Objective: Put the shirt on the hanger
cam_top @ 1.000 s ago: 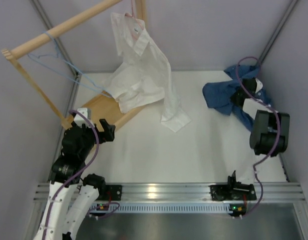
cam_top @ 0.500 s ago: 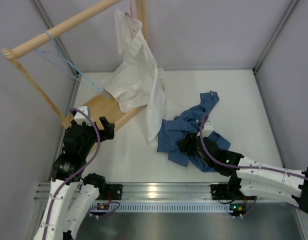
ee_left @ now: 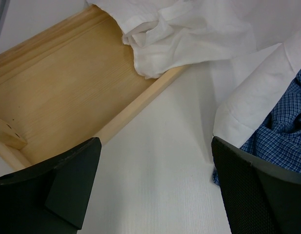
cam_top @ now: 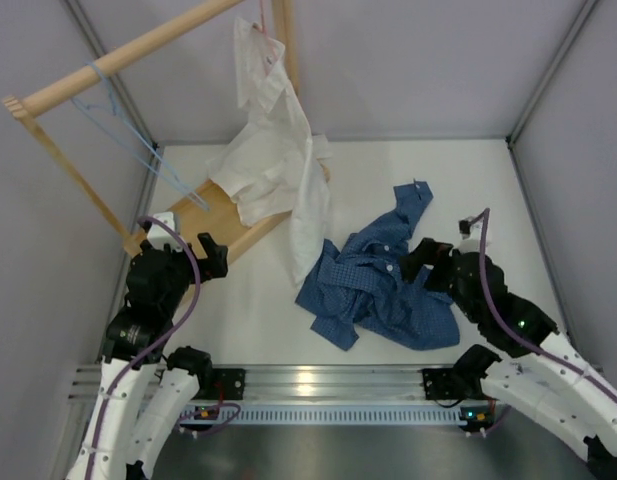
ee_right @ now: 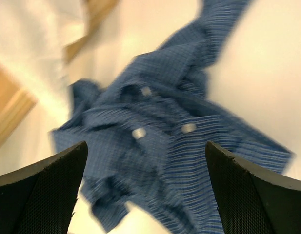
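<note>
The dark blue checked shirt [cam_top: 373,290] lies crumpled in the middle of the white table, one sleeve stretched toward the back. The right wrist view shows the shirt [ee_right: 174,141] blurred, with small white buttons. My right gripper [cam_top: 414,262] hovers over the shirt's right part; this gripper [ee_right: 148,195] is open and holds nothing. The light-blue wire hanger [cam_top: 123,125] hangs by its hook from the wooden rail at the back left. My left gripper [cam_top: 215,257] stands open over bare table beside the rack's base, and in its own view the left gripper [ee_left: 155,195] is empty.
A white shirt [cam_top: 273,150] on a pinkish hanger droops from the rail [cam_top: 128,52] onto the wooden rack base [ee_left: 57,97]. Its hem [ee_left: 252,102] hangs just left of the blue shirt [ee_left: 287,126]. Grey walls close in three sides.
My right arm carried the blue shirt from the far right corner to the table's middle, opened, let it go and drew back to the right. The left arm has not moved.
</note>
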Controlling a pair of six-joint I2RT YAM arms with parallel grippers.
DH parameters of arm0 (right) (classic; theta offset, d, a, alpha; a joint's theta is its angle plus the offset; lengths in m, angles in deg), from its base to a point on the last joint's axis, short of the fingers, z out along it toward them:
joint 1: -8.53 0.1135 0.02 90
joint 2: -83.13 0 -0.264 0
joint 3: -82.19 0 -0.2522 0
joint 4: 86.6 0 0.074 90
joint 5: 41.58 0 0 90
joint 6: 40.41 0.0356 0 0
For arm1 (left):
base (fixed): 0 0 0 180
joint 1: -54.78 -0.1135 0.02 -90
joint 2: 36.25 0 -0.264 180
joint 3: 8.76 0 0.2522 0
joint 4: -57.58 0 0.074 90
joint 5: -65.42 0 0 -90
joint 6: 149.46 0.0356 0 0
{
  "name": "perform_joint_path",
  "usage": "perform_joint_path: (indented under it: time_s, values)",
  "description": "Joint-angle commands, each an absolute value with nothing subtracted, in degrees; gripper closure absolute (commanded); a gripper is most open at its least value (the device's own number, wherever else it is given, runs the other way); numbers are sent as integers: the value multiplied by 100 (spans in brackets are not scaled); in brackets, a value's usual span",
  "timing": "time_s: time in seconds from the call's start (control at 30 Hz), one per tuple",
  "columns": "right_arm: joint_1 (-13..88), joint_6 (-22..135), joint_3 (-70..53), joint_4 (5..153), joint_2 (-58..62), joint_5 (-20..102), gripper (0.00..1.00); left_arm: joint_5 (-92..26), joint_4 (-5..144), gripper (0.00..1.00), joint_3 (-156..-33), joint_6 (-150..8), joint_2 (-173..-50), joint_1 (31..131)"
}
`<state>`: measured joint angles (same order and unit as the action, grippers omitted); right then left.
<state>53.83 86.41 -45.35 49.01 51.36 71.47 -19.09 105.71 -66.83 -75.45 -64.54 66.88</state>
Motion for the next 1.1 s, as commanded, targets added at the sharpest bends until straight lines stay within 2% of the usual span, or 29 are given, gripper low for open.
perform_joint_path:
  time_s: [0.0, 0.03, 0.07, 0.1, 0.17, 0.27, 0.33, 0.37, 0.4, 0.43, 0.57, 0.6, 0.67, 0.7, 0.8, 0.9, 1.0, 1.07]
  values:
    - [4144, 8160, -4293, 4184, 4582, 6831, 1, -1834, 10272, 2, -6611, -7563, -6499, 6665]
    - [3775, 7950, -4231, 4211, 4308, 6576, 1, -1843, 10272, 2, -6611, -7563, -6517, 6665]
    - [2970, 7808, -4204, 4394, 4052, 6147, 1, -1852, 10263, 2, -6611, -7572, -6517, 6665]
    - [2597, 7694, -4238, 4552, 3632, 5307, 1, -1895, 10272, 2, -6611, -7572, -6543, 6665]
    - [1920, 7474, -4344, 4964, 3243, 4791, 1, -1974, 10263, 2, -6611, -7572, -6561, 6665]
    - [1767, 6999, -4695, 5780, 2996, 3562, 1, -2159, 10228, 2, -6603, -7554, -6569, 6673]
    - [1767, 6893, -4880, 6230, 2470, 2157, 2, -2290, 10193, 2, -6585, -7537, -6587, 6673]
    - [1776, 6928, -4959, 6546, 2050, 1648, 5, -2326, 10193, 2, -6585, -7519, -6604, 6673]
    - [1802, 7058, -5090, 7149, 1846, 1034, 13, -2370, 10193, 2, -6594, -7519, -6639, 6673]
    - [1924, 7025, -5074, 7294, 1626, 836, 17, -2423, 10193, 2, -6603, -7510, -6666, 6673]
    - [2372, 6700, -4872, 7050, 1158, 1193, 32, -2615, 10193, 2, -6594, -7501, -6692, 6673]
    - [2391, 6734, -4872, 7058, 1245, 1255, 57, -2634, 10184, 2, -6594, -7501, -6692, 6673]
    - [2391, 6805, -4845, 7058, 1761, 1440, 97, -2687, 10167, 2, -6594, -7484, -6710, 6673]
    - [2408, 6892, -4741, 7059, 1973, 1649, 100, -2713, 10175, 2, -6603, -7475, -6745, 6673]
    - [2619, 6675, -4100, 6550, 2748, 2388, 100, -2932, 10184, 2, -6673, -7492, -6728, 6673]
    - [2979, 6367, -3189, 5987, 3021, 2566, 100, -3082, 10167, 2, -6761, -7755, -6597, 6673]
    - [3864, 6190, -2386, 5530, 3109, 3055, 100, -3188, 10009, 2, -6831, -8011, -6455, 6673]
    - [4962, 6268, -2279, 5476, 3214, 3800, 100, -3074, 10000, 2, -6927, -8099, -6385, 6673]
